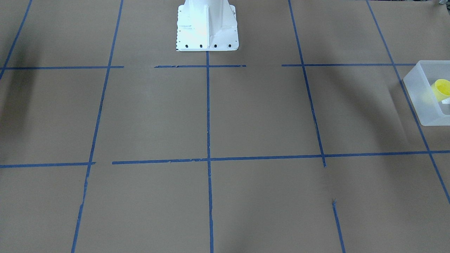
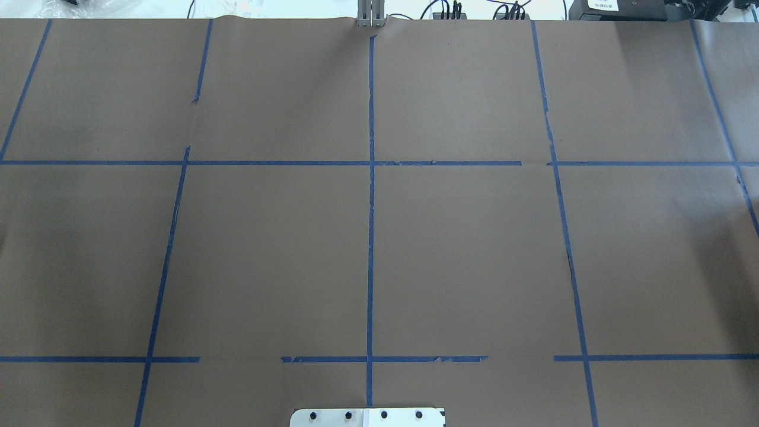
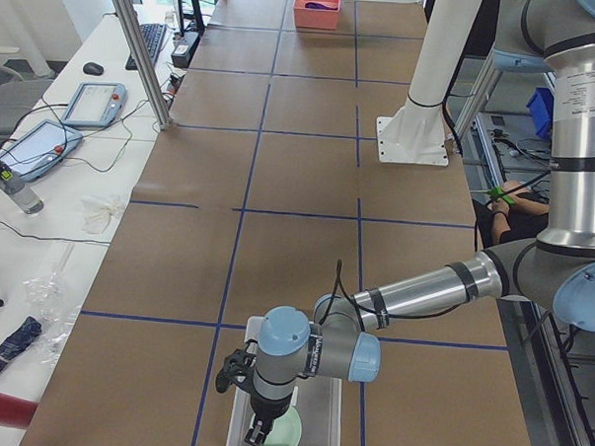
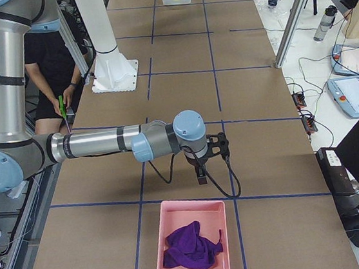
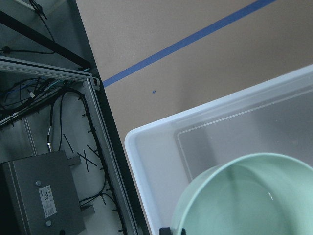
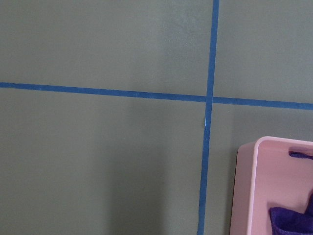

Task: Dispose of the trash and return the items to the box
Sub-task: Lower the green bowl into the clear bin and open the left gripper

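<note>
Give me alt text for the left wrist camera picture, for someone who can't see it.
A pale mint-green bowl fills the lower right corner, close to the camera, with the inside of a translucent white bin behind it. Beyond the bin is a brown table crossed by a blue tape line; past its left edge are a metal frame, cables and a grey box.

Brown paper-covered table [image 2: 474,249] with blue tape grid [image 2: 370,237], white side desk [image 3: 57,188]

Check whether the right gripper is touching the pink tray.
Apart. The exterior right view shows the right gripper hanging short of the pink tray, with bare table between them.
</note>
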